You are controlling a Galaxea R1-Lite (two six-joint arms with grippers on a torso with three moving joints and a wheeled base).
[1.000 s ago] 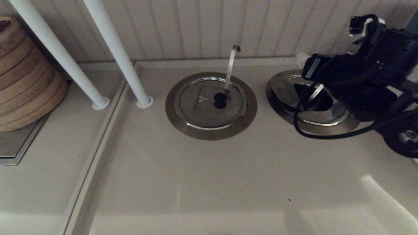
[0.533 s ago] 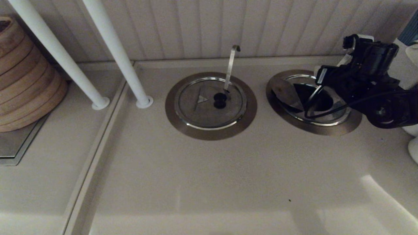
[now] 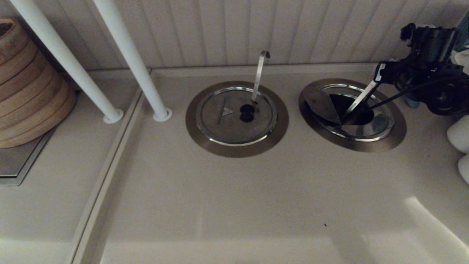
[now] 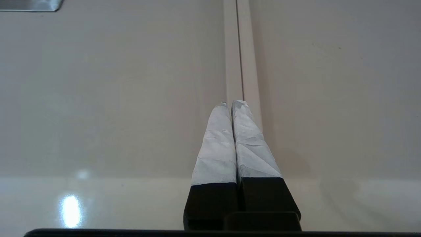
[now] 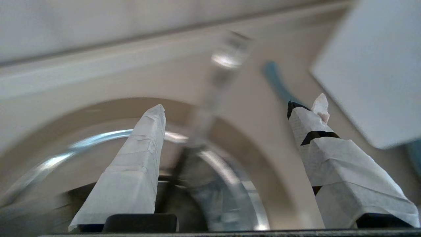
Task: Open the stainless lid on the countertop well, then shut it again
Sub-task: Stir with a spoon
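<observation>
The countertop well (image 3: 397,136) lies at the right of the counter. Its stainless lid (image 3: 322,104) is tipped up on the left side, with a dark opening beside it. The lid's black knob is hidden. The straight ladle handle (image 3: 362,97) slants out toward my right gripper (image 3: 384,71), which hangs open behind and to the right of the well, touching nothing. In the right wrist view the right gripper (image 5: 230,108) is spread wide, with the blurred ladle handle (image 5: 213,92) and the well's collar (image 5: 256,158) beyond it. My left gripper (image 4: 232,102) is shut and empty over bare counter.
The twin lid (image 3: 227,121) with its upright hooked handle (image 3: 259,73) lies shut at the centre. Two white posts (image 3: 132,62) stand at the back left, beside a wooden stack (image 3: 25,95). White objects (image 3: 460,139) sit at the right edge. The ribbed wall is close behind.
My right arm has drawn back from over the well, down and to the right, uncovering the collar and ladle handle. The lid stays tipped open. The left arm has not visibly moved.
</observation>
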